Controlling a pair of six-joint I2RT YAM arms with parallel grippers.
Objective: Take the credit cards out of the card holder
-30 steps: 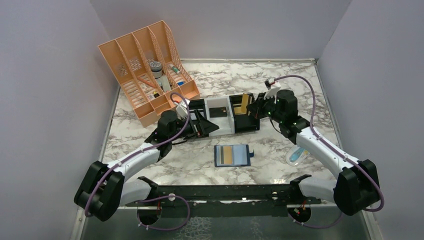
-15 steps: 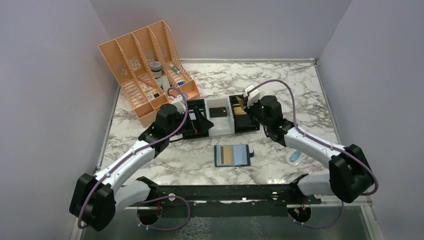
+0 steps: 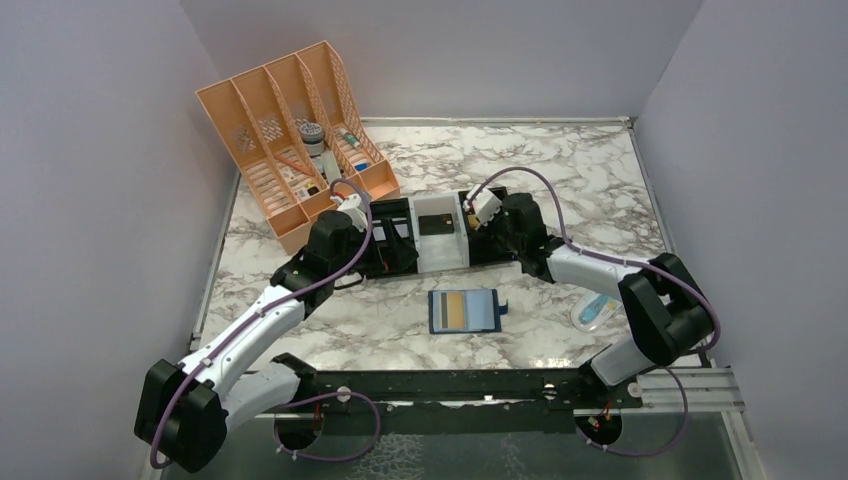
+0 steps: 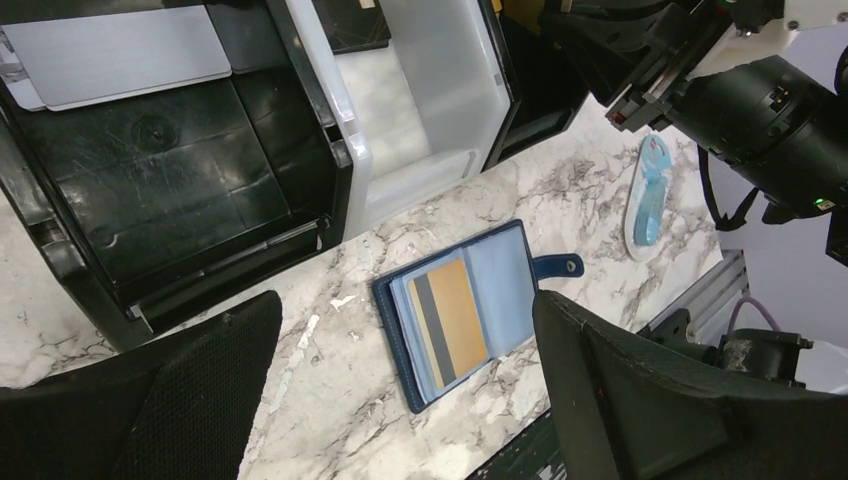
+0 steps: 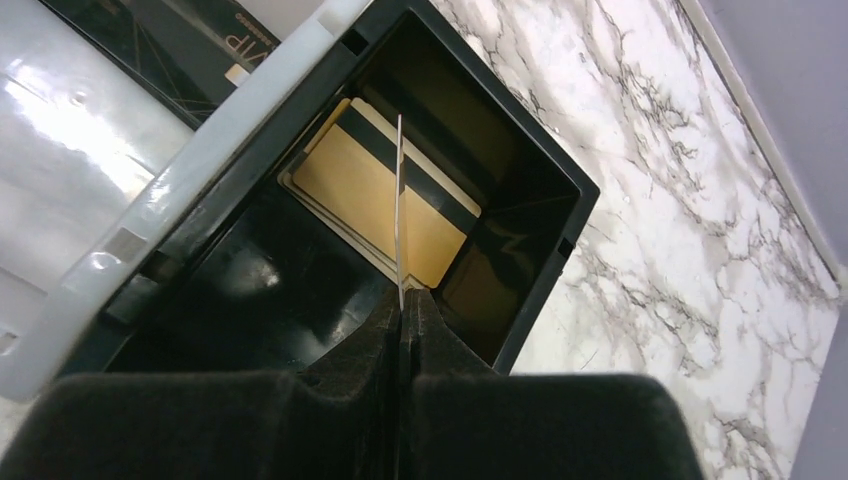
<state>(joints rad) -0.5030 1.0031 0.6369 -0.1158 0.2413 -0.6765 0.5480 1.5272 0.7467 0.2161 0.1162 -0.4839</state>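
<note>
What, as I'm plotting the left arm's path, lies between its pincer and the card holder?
Only bare marble table; the left wrist view shows it between the open left pincer and the card holder, the black tray farther back.

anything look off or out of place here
Nothing spilled or broken. The gold cards in the black tray lie in an uneven stack, and the right pincer pinches another card edge-on above them. The card holder lies open with one gold-tan card inside. A small blue item lies alone on the marble.
</note>
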